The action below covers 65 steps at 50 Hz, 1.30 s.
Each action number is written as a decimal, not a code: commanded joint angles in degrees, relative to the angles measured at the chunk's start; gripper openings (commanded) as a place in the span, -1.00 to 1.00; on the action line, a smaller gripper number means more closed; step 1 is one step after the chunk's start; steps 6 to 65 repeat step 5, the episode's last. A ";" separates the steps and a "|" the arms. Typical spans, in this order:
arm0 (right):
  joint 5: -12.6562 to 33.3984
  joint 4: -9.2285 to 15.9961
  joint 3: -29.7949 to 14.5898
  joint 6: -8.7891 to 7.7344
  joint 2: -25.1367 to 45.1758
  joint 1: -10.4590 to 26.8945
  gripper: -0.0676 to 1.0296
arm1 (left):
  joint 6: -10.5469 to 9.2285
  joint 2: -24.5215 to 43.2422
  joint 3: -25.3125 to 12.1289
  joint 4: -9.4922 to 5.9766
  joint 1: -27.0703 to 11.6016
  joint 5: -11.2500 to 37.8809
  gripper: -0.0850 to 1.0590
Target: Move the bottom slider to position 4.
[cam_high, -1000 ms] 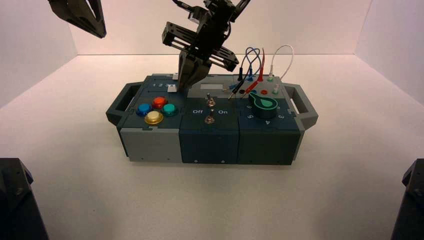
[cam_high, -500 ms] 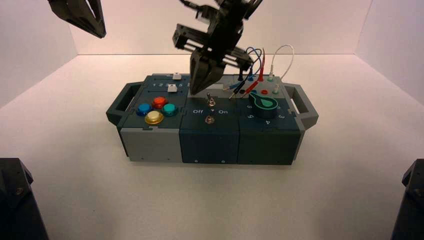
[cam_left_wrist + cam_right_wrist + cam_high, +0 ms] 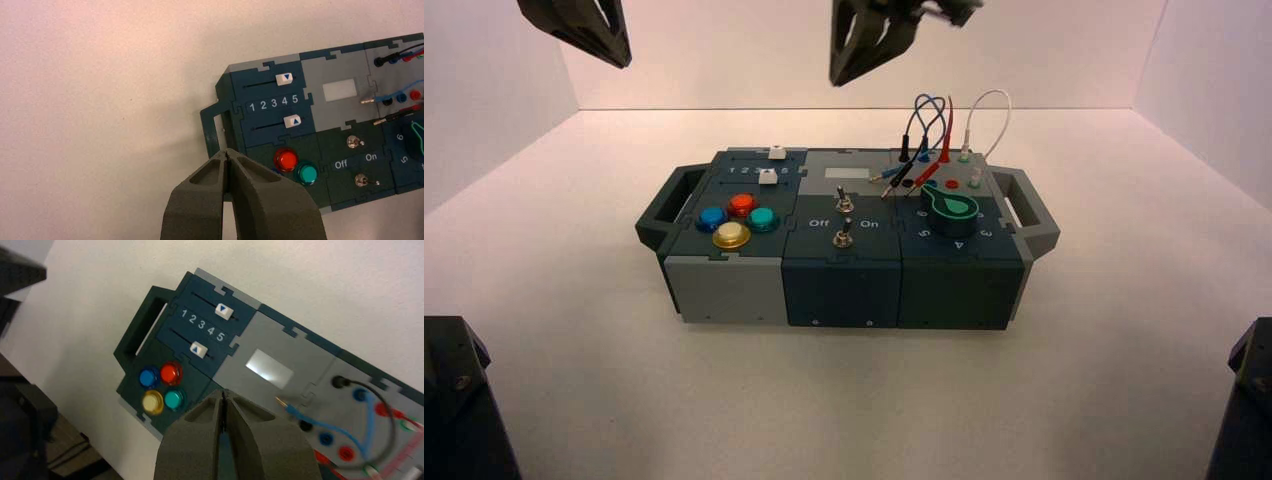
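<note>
- The bottom slider (image 3: 292,121) is a small white square knob with a blue triangle on it, sitting in the dark track just under the numeral row on the box (image 3: 844,280), left rear section.
- It lines up between 4 (image 3: 285,100) and 5.
- Right gripper (image 3: 864,60) hangs high above the box, fingers pressed together, holding nothing.
- Left gripper (image 3: 228,156) is up at the far left, also closed.

High camera looks down and forward from behind the arms at the whole dark teal and grey control box (image 3: 844,240); both wrist cameras look down from above, sharing its left end with white-knobbed sliders (image 3: 292,121) (image 3: 199,349) and round coloured buttons (image 3: 170,373).
</note>
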 commanded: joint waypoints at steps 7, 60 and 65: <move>0.26 -1.85 1.05 0.09 -3.87 0.09 -0.92 | 0.35 -0.62 -0.62 0.09 0.26 -0.35 -0.91; 0.26 -1.85 1.05 0.09 -3.87 0.09 -0.92 | 0.35 -0.62 -0.62 0.09 0.26 -0.35 -0.91; 0.26 -1.85 1.05 0.09 -3.87 0.09 -0.92 | 0.35 -0.62 -0.62 0.09 0.26 -0.35 -0.91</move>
